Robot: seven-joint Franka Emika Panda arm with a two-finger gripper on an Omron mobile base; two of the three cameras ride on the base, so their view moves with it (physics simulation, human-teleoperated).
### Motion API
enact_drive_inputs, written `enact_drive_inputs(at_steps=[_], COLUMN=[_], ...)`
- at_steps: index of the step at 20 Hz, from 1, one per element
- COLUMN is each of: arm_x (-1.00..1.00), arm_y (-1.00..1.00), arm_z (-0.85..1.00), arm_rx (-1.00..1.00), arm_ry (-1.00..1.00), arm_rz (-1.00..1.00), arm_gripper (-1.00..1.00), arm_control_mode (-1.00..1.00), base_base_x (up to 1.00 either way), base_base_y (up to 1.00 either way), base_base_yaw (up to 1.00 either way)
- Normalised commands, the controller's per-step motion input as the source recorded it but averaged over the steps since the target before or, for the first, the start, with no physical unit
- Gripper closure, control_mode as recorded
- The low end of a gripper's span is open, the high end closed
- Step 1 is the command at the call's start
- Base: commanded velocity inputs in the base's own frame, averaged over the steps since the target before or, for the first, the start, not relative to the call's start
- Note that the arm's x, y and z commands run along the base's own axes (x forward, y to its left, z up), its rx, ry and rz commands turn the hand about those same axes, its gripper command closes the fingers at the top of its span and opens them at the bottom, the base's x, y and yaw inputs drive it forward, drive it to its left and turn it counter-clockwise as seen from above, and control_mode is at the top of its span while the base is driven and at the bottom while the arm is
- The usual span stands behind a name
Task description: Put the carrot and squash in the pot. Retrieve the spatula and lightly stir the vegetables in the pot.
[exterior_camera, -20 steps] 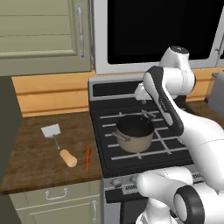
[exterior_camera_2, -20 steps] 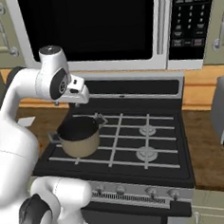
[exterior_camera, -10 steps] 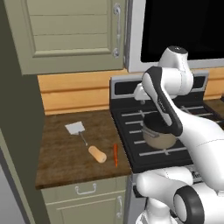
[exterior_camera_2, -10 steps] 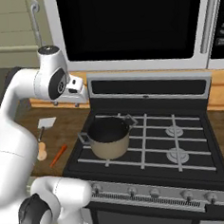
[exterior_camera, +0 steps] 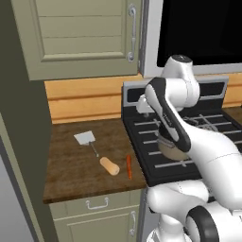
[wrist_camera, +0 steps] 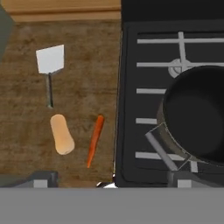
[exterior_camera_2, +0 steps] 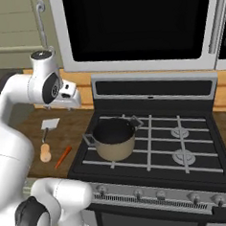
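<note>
The thin orange-red carrot (exterior_camera: 129, 166) (exterior_camera_2: 63, 157) (wrist_camera: 95, 140) lies on the wooden counter beside the stove's left edge. The stubby tan squash (exterior_camera: 109, 166) (exterior_camera_2: 45, 152) (wrist_camera: 61, 134) rests just left of it. Behind them is the spatula (exterior_camera: 87, 140) (exterior_camera_2: 49, 125) (wrist_camera: 50, 61), blade toward the wall. The bronze pot (exterior_camera_2: 114, 139) (wrist_camera: 197, 122) (exterior_camera: 168, 146) stands empty on the front left burner, half hidden by my arm in the left base view. My gripper (exterior_camera: 143, 105) (exterior_camera_2: 74, 95) (wrist_camera: 111, 180) hangs open and empty high above the counter's right end.
The black stove (exterior_camera_2: 183, 128) has grates and a raised back panel. A microwave (exterior_camera_2: 137, 26) hangs above it and a cabinet (exterior_camera: 80, 38) above the counter (exterior_camera: 71, 165). A tall dark panel (exterior_camera: 19, 142) bounds the counter on the left.
The base has driven left, so the whole scene slid right in both base views. The arm has moved slightly left and down.
</note>
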Motion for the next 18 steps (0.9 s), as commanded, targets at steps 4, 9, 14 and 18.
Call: enact_drive_inputs(at_steps=[4,9,14,18], arm_x=[-0.09,0.00,0.03,0.39], arm_y=[0.97,0.95,0.78,0.33], arm_z=[-0.61,-0.82,-0.78,-0.29], arm_rx=[0.00,0.00,-0.04,-0.05], arm_ry=[0.07,0.13,0.10,0.08], arm_rz=[0.00,0.00,0.00,0.00], arm_gripper=[-1.00,-1.00,-1.00,-1.00], arm_control_mode=[-1.00,-1.00,-1.00,-1.00], base_base_x=[0.00,0.00,0.00,0.00], base_base_y=[0.00,0.00,0.00,0.00], base_base_yaw=[0.00,0.00,0.00,0.00])
